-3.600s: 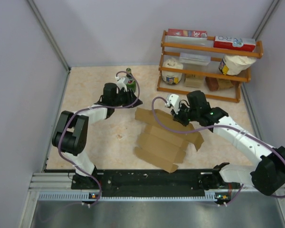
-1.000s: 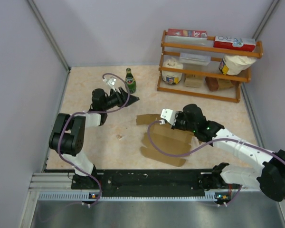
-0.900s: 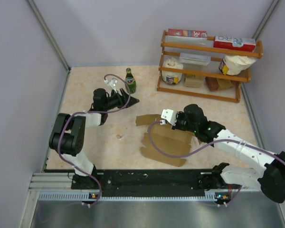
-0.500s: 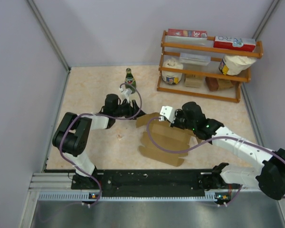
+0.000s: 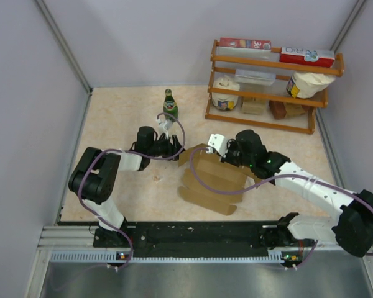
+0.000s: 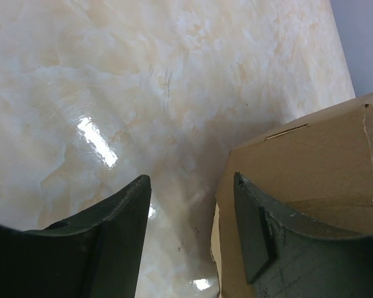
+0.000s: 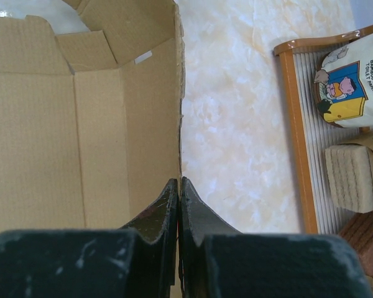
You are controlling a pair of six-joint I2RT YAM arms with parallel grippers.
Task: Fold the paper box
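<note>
Pale marbled tabletop (image 5: 118, 124) carries the paper box (image 5: 211, 180) a little right of centre and nearer the arms than the back wall. It is part raised, with brown panels standing around a hollow and loose flaps lying toward the near edge. In the right wrist view the paper box (image 7: 50, 143) shows its bare inner face, creases and a notched flap. Its upright right-hand edge runs straight down into the right gripper (image 7: 179, 186), whose fingers are pressed together and pinch that panel's rim. From above, the right gripper (image 5: 227, 155) sits partway along the box's far edge. The left gripper (image 5: 177, 148) is low at the far left corner with its fingers spread. In its own view the left gripper (image 6: 189, 186) clamps nothing, and the corner of the paper box (image 6: 311, 161) lies just beside the right-hand finger, over glossy stone. Apart from the left arm and gripper, bare surface opens to the left of the box as far as the side wall (image 5: 25, 124). A green bottle (image 5: 168, 103) stands behind the left gripper, near it. A wooden rack (image 5: 270, 93) with cartons and bags lines the back right, well apart from the box.
</note>
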